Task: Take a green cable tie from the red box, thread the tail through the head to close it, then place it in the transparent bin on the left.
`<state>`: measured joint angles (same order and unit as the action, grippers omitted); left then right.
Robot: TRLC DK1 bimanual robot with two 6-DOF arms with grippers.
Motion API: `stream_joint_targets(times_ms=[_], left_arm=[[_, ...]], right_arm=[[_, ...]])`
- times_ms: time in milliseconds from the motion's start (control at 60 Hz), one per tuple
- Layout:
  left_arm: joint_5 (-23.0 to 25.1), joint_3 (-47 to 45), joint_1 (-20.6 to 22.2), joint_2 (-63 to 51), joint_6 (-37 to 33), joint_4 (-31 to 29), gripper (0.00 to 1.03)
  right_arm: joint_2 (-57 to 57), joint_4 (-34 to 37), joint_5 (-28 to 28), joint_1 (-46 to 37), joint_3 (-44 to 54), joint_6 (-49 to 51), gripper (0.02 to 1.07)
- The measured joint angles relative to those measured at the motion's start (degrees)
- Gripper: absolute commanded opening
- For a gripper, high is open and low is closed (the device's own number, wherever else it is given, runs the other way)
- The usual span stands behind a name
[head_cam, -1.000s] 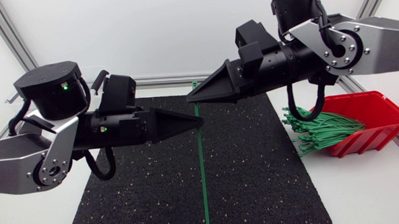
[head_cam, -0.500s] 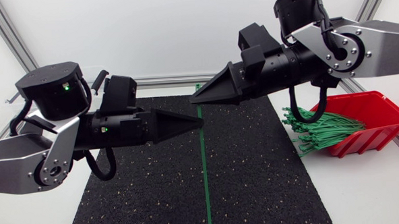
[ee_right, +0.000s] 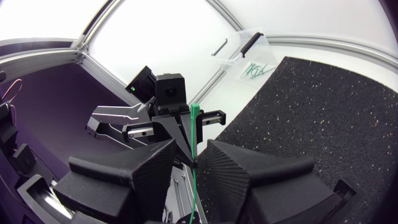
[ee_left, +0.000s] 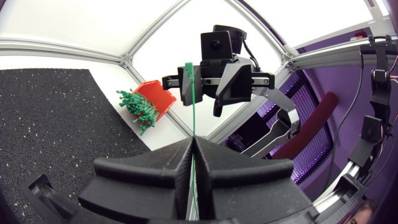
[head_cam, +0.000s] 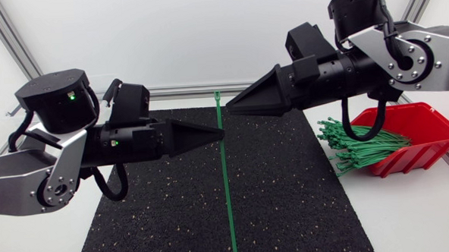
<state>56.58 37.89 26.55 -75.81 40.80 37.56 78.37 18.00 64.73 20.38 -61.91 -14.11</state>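
Gripped the green cable tie (head_cam: 227,194) tight in the left gripper (head_cam: 219,134), partway along — long axis crosswise to both arms, head end sticking out past the fingers. Had the right gripper (head_cam: 231,108) parted and empty, tip just beside that head stretch — probably best placed for threading.

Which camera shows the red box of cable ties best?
The head view: the red box sits large beside the mat, green ties spilling from its open end, the right arm covering one corner. The left wrist view shows the box small and far; the right wrist view misses it.
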Motion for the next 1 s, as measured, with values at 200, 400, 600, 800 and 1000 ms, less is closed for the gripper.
stream_joint_targets(times_ms=[200,400,600,800,1000], left_arm=[[2.08,0.02,-3.13,0.0,1.9,-0.11,0.04],[3.98,1.22,-4.44,-0.39,3.26,-0.17,0.03],[6.73,4.33,-5.62,-4.9,5.79,-0.17,0.04],[10.58,4.66,-7.69,-7.74,5.92,-0.02,0.04],[11.61,4.83,-8.59,-9.9,5.68,0.02,0.04]], right_arm=[[-3.45,5.51,-4.11,-2.49,0.15,8.68,0.53],[-3.74,9.99,-14.29,1.81,1.6,20.39,0.53],[-3.74,12.74,-24.33,5.57,2.86,31.58,0.93],[-4.24,15.23,-31.47,6.6,4.63,38.84,1.02],[-6.4,19.96,-38.58,9.6,5.68,44.48,1.02]])
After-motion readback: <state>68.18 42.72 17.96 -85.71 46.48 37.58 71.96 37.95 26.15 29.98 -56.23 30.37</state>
